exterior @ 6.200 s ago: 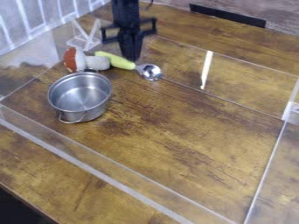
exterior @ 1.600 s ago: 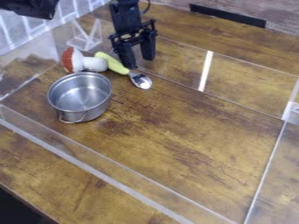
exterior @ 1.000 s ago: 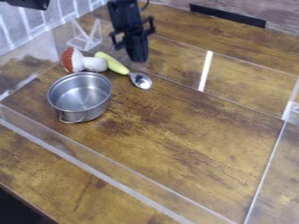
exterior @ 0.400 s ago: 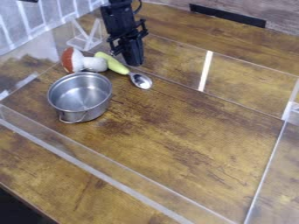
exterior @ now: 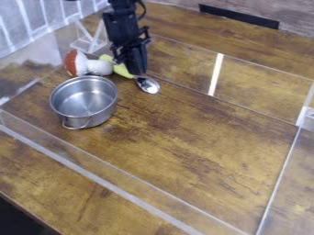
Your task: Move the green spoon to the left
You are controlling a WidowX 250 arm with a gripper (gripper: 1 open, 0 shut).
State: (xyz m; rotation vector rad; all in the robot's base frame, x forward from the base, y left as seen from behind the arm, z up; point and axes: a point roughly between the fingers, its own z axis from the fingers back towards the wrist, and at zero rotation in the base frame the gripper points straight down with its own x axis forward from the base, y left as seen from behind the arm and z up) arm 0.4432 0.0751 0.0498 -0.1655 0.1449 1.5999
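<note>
The worktop (exterior: pixel 208 138) lies bare from three to six o'clock of the steel pot (exterior: pixel 84 99). At the pot's twelve o'clock the red-and-white mushroom (exterior: pixel 79 62), green spoon (exterior: pixel 132 75) and pincer (exterior: pixel 131 66) crowd together, leaving little passage there.

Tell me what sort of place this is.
Probably a lab's robot test bench, not a kitchen: a clear-walled pen on a wooden table, holding only a steel pot, red-and-white toy mushroom, green spoon and black gripper.
</note>
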